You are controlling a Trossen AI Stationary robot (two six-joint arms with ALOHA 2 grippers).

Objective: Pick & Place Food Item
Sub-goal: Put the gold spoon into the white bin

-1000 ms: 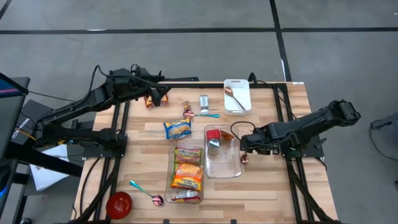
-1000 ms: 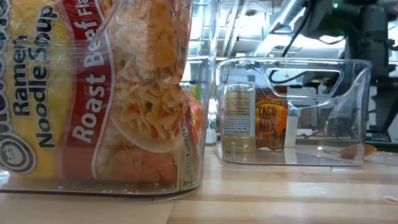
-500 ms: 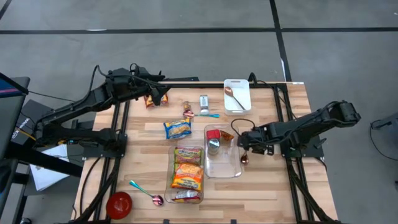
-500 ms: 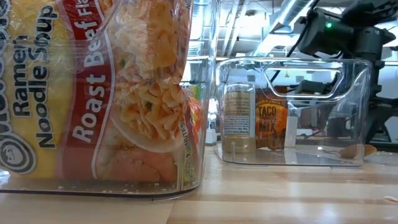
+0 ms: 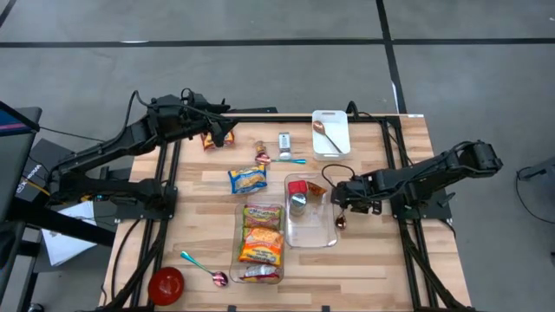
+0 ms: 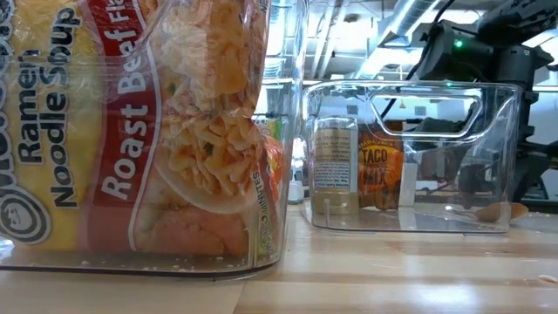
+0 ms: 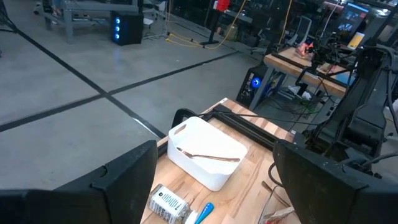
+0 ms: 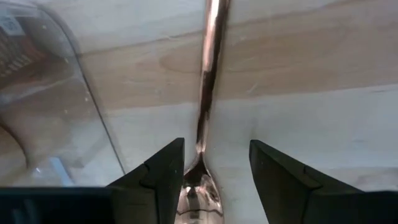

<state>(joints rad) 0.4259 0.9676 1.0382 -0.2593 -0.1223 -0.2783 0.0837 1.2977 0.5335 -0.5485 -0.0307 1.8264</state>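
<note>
The right gripper point(image 8: 211, 180) is narrowing its fingers around the copper spoon point(image 8: 208, 93) beside the clear bin point(image 5: 310, 211), not yet clamped; a pickup looks imminent. The left gripper point(image 7: 214, 180) is waiting far left, fingers wide apart

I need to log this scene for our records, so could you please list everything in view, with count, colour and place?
Clear bins: two, mid table.
Ramen packs: several, yellow-orange, left bin; one beside it.
Jar and taco mix: right bin.
White tray: far edge, holding a spoon.
Copper spoon: between the right gripper's fingers.
Red bowl: near left corner.
Left gripper: open, far left.
Right gripper: over the copper spoon.
</note>
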